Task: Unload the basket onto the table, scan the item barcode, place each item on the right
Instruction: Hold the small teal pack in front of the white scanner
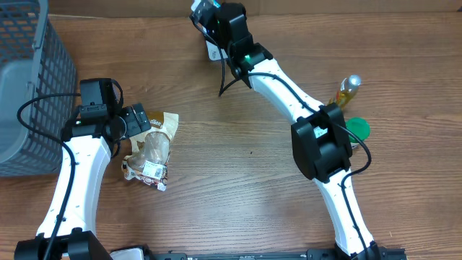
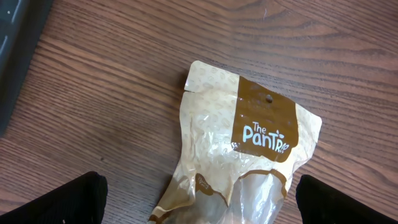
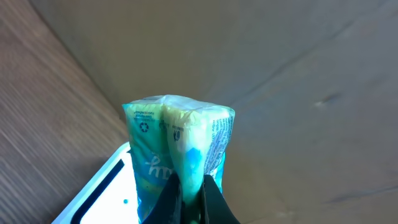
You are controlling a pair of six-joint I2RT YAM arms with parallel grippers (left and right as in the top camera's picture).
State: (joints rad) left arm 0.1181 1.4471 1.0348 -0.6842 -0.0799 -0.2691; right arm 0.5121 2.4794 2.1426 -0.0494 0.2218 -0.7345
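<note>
Near the far edge of the table [image 1: 238, 180], the right hand [image 3: 191, 198] is pinching the green packet [image 3: 177, 143], which is pointing lengthwise straight out past it; the left hand [image 1: 133, 121] is gaping wide.

Green packet [image 3: 177, 143], pinched between dark fingers [image 3: 216, 202]

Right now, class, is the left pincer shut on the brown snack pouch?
No: the left pincer stands wide open, its fingers spread to either side of the brown pouch.
</note>
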